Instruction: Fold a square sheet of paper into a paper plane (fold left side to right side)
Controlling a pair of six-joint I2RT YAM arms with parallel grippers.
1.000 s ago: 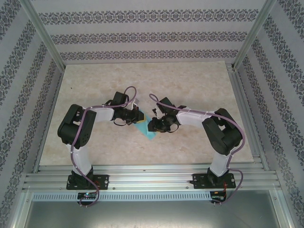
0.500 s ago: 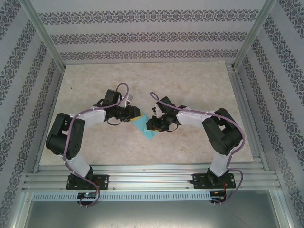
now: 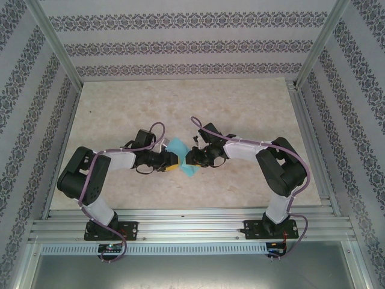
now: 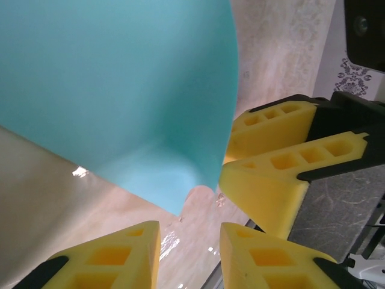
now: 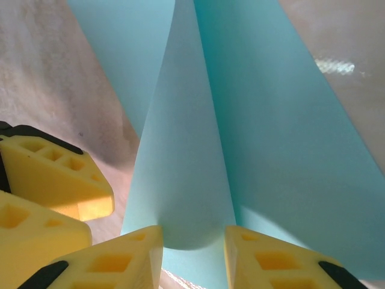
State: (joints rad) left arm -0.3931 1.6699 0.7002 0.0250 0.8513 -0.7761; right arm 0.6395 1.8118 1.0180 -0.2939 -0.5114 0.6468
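The square sheet of paper [image 3: 178, 148] sits in the right gripper [image 3: 191, 158], turquoise-blue and partly raised off the pale table [image 3: 240, 108]. From the right wrist camera, one flap of it rises as a narrow rounded cone whose base bulges between that gripper's two yellow fingers [image 5: 114, 262]. The fingers touch the curl on both sides, clamped lightly on it, while the other part of the sheet spreads away beyond them and to their right. The left gripper [image 3: 171, 162] is just to the left of the right gripper, facing it almost tip to tip, with the sheet between and just beyond the two. Its jaws stand apart: in the left wrist view bare table shows in the gap between its fingers [image 4: 108, 256], and the sheet's curved lower corner hangs just ahead of that gap, touching neither finger. In the same view the right gripper's yellow fingers lie close on the right, beside the sheet's edge.
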